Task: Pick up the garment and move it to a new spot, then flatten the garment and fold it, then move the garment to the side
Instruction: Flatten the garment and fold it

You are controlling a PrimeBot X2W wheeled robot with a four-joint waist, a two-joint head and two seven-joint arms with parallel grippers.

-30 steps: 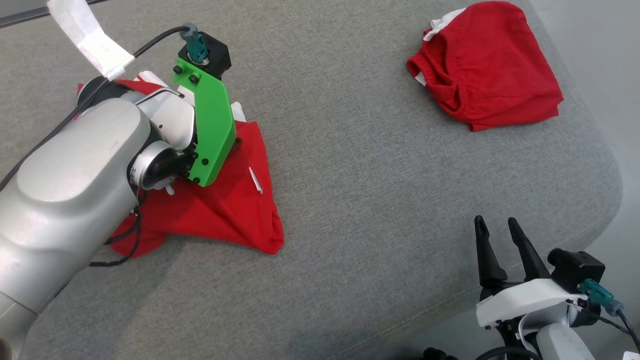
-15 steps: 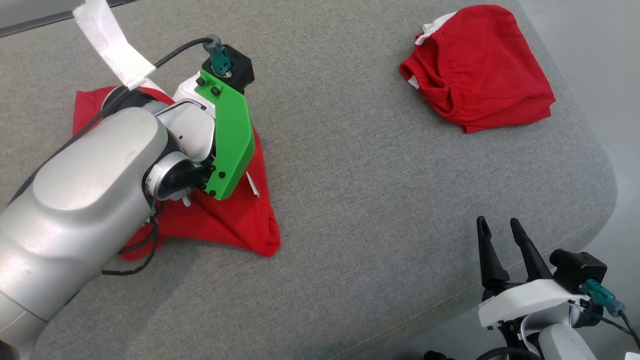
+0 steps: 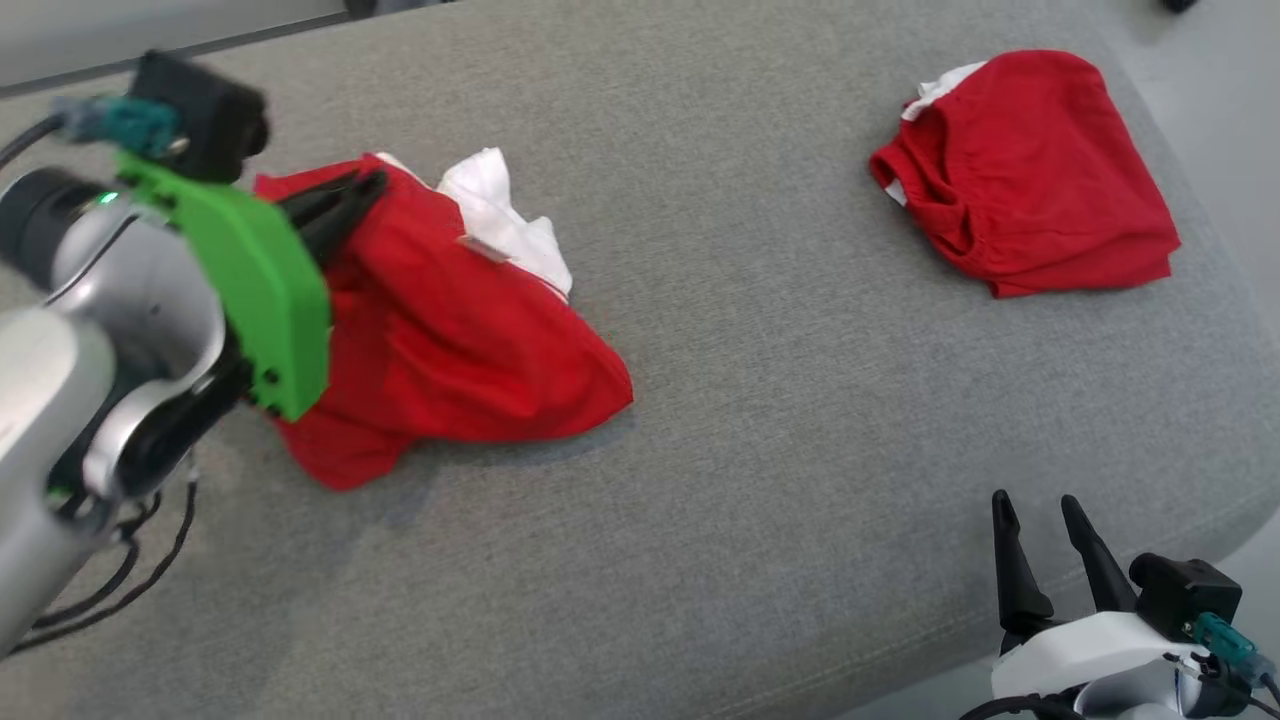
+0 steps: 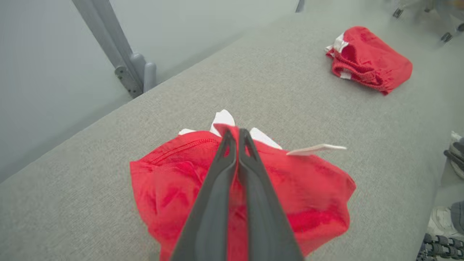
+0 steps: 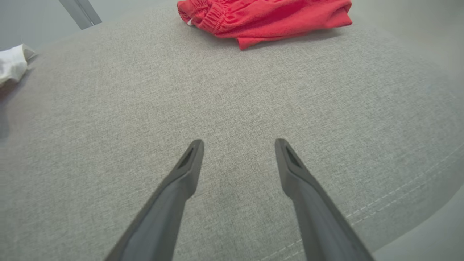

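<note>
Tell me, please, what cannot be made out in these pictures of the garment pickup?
- Head view: the green bracket hides the held garment's left part.
- Left wrist view: the left gripper covers that garment's middle; tag print blurred.
- Right wrist view: top edge cuts off the folded garment.

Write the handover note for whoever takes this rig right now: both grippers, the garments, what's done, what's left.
Left gripper: shut on the top edge of the crumpled red garment, whose bulk lies on the grey cushion.
Right gripper: open, holding nothing, above bare cushion at the near right.
Second red garment: far right of the cushion, apart from both grippers.
Done: grasp made.
Left: carry it to a new spot, flatten, fold, move aside.
</note>
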